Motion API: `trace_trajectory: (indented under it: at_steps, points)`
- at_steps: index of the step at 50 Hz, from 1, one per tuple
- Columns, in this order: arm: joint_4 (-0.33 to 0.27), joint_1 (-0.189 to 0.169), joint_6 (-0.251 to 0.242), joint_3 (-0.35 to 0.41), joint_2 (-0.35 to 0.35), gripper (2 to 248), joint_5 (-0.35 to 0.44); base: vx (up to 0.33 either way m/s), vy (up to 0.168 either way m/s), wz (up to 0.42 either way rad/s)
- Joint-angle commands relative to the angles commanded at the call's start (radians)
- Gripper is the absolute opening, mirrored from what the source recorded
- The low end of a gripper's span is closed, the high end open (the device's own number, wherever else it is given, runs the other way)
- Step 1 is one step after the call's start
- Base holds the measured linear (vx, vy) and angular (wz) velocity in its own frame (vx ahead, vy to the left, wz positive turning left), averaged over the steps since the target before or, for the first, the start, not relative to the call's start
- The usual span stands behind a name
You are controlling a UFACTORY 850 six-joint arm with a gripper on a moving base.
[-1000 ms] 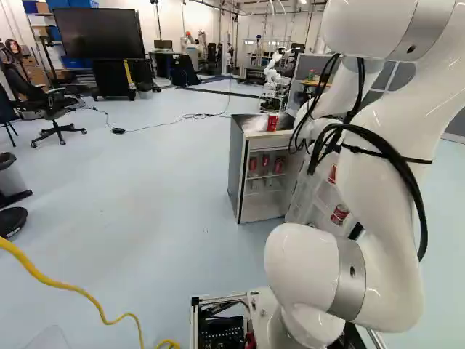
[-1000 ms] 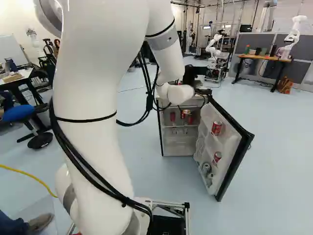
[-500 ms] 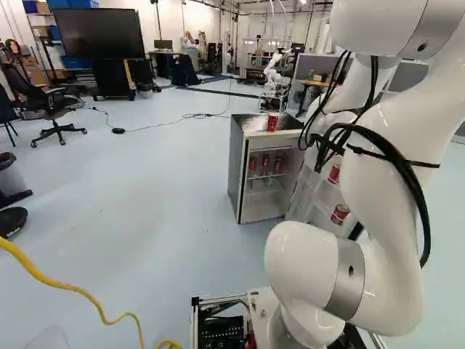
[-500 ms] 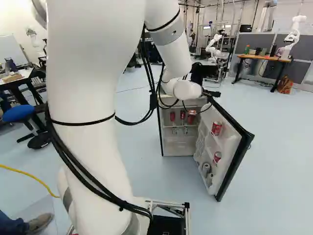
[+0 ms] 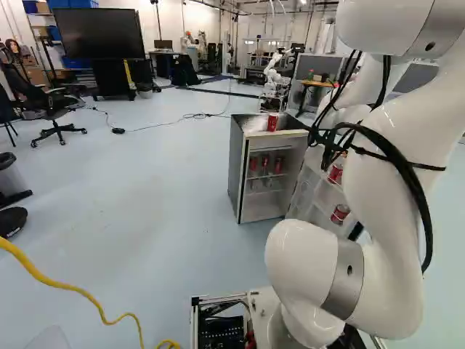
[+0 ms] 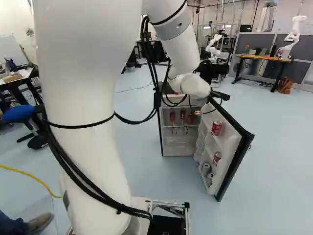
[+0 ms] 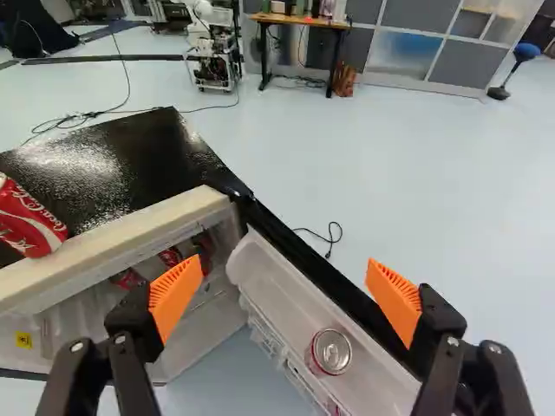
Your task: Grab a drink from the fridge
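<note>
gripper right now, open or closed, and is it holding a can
Gripper: open, orange pads standing wide apart with nothing gripped; the nearest can sits in the fridge door, not in its grasp.

Your black fridge top (image 7: 130,152) carries one red can (image 7: 30,221), ahead-left of your pincer (image 6: 215,94).
Between its spread fingers, you see a door shelf (image 7: 373,364) holding an upright can (image 7: 329,352); past the left finger, red cans (image 5: 265,163) sit inside. Farther ahead, the floor (image 7: 416,173) bears a black cord (image 7: 332,240) and a desk (image 7: 299,20).
</note>
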Motion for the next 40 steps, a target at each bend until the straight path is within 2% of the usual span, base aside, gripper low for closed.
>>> trace_trajectory:
  at_steps: [21,40]
  points:
    - [0.001,-0.052,0.000,-0.054,-0.002,247,-0.141,0.000,0.000,0.000]
    - [0.028,-0.093,0.000,-0.119,-0.019,247,-0.219,0.000,0.000,0.000]
